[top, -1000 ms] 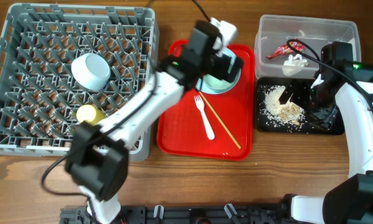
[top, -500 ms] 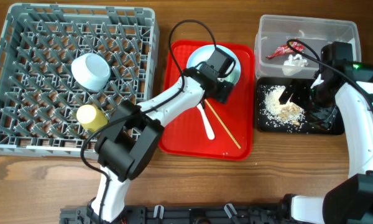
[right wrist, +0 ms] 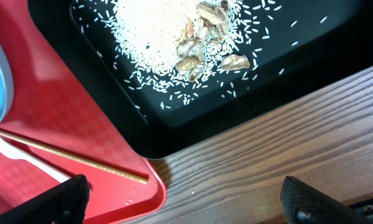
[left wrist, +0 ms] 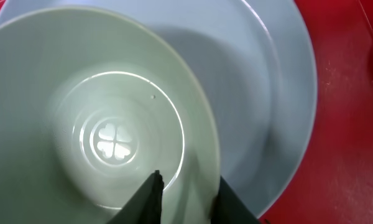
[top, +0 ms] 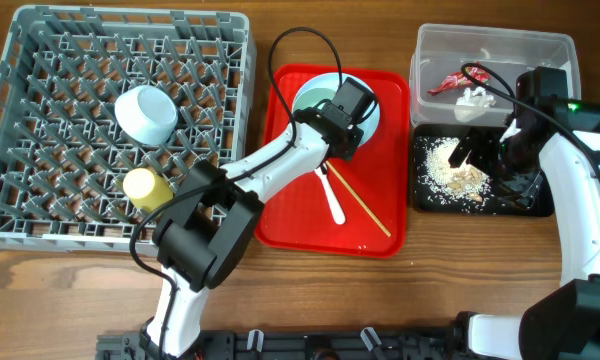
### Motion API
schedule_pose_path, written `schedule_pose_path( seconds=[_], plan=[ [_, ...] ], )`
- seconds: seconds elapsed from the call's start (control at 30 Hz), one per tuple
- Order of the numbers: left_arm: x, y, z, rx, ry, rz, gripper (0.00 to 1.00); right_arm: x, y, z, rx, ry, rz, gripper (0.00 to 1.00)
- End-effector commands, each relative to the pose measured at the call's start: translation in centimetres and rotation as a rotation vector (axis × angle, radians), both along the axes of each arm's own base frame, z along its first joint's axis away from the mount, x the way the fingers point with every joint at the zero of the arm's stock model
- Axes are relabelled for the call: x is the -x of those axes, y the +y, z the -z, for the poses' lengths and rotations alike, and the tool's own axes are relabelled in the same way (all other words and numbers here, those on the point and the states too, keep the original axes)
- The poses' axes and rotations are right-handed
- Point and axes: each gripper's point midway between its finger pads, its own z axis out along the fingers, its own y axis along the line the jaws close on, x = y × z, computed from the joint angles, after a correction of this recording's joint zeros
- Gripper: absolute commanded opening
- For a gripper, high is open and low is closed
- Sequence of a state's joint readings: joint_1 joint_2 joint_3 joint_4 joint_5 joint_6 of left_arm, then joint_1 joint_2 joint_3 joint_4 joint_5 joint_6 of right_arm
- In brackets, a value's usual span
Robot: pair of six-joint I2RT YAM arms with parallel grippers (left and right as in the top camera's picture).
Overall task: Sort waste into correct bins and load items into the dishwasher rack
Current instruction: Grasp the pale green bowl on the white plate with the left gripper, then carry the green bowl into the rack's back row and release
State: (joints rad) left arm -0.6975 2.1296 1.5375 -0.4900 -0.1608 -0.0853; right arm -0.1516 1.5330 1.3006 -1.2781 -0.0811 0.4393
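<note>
**A:** Where is the bowl?

**B:** Not yet in the rack (top: 130, 14). It stands mouth-up on the plate (left wrist: 286, 74), at the far end of the red tray (top: 300, 225), in the middle of the worktop (top: 460, 285).

**A:** How will it handle?

**B:** Light and stiff, I'd judge, with a glossy, slippery skin. The thin rim is the only hold. Pinched on one side, the bowl (left wrist: 112, 93) would hang tilted and might slide out. The plate lies loose beneath and could shift with it.

**A:** And the left hand (left wrist: 186, 196)?

**B:** Its fingers (left wrist: 150, 196) straddle the rim, one inside and one outside, close in. I can't tell whether they bite yet.

**A:** The right hand (right wrist: 186, 200)?

**B:** Spread wide and holding nothing, over the edge of the black tray (right wrist: 336, 62), well apart.

**A:** Is there room?

**B:** Most of the rack's pegs are bare, beside another bowl (top: 145, 112) and the cup (top: 145, 185). The fork (top: 332, 195) and chopstick (top: 365, 212) lie near the plate, so a straight lift looks safest.
</note>
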Motion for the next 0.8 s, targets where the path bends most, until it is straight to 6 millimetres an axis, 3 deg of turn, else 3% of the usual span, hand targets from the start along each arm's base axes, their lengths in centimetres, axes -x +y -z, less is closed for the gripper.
schedule_pose_path(
  seconds=[0.0, 0.1, 0.2, 0.33, 0.43, 0.57, 0.77],
  plan=[
    [-0.3, 0.5, 0.5, -0.020, -0.005, -0.013, 0.16, -0.5, -0.2, -1.1, 0.011, -0.042, -0.018, 1.00],
    [-0.3, 0.6, 0.4, -0.019, -0.007, -0.013, 0.05, -0.5, -0.2, -1.1, 0.011, -0.042, -0.019, 1.00],
    [-0.4, 0.5, -0.3, -0.010, -0.018, -0.013, 0.04, -0.5, -0.2, -1.1, 0.011, -0.042, -0.019, 1.00],
    [-0.9, 0.3, -2.7, 0.023, -0.057, -0.017, 0.04, -0.5, -0.2, -1.1, 0.011, -0.042, -0.018, 1.00],
    [-1.4, 0.7, -5.2, 0.060, -0.096, -0.029, 0.04, -0.5, -0.2, -1.1, 0.011, -0.042, -0.019, 1.00],
    [-2.3, 1.9, -10.6, 0.167, -0.153, -0.043, 0.04, -0.5, -0.2, -1.1, 0.011, -0.042, -0.019, 0.99],
    [-3.6, 5.7, -17.8, 0.396, -0.179, -0.039, 0.04, -0.5, -0.2, -1.1, 0.011, -0.042, -0.019, 1.00]
  ],
)
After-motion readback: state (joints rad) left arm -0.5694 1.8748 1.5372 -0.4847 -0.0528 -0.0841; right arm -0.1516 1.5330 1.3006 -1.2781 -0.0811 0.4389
